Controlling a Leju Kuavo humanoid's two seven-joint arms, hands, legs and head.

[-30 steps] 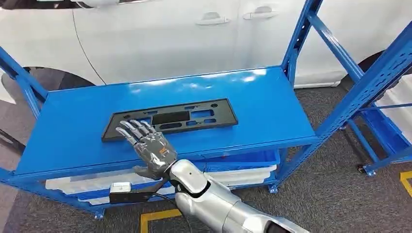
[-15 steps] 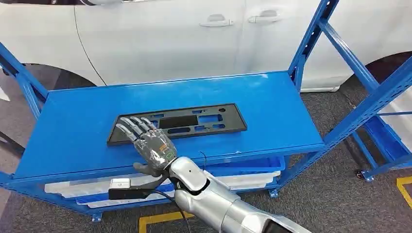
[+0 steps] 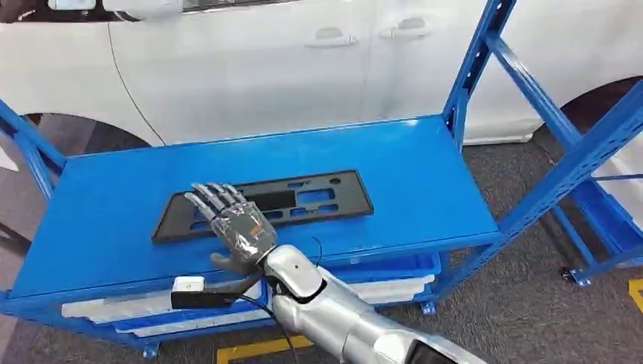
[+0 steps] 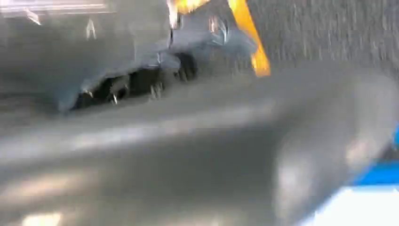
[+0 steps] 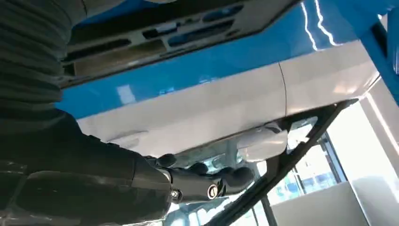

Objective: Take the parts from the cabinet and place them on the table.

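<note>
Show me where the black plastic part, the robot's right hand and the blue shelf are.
black plastic part (image 3: 318, 196): head view, its right half.
right hand (image 3: 236, 227): head view, back of hand.
blue shelf (image 3: 425, 174): head view, bare top surface.

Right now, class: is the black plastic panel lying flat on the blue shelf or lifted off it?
Lying flat. The black panel rests along the blue shelf; the right robot hand hovers spread, gripping nothing.

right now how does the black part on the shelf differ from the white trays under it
The black part is a flat, dark plate with cut-out slots; the white trays are pale and show no holes. The black part lies in the open on the blue shelf top; the white trays sit below it, mostly hidden. The right hand spreads over the black part, not the white trays. Both lie level.
</note>
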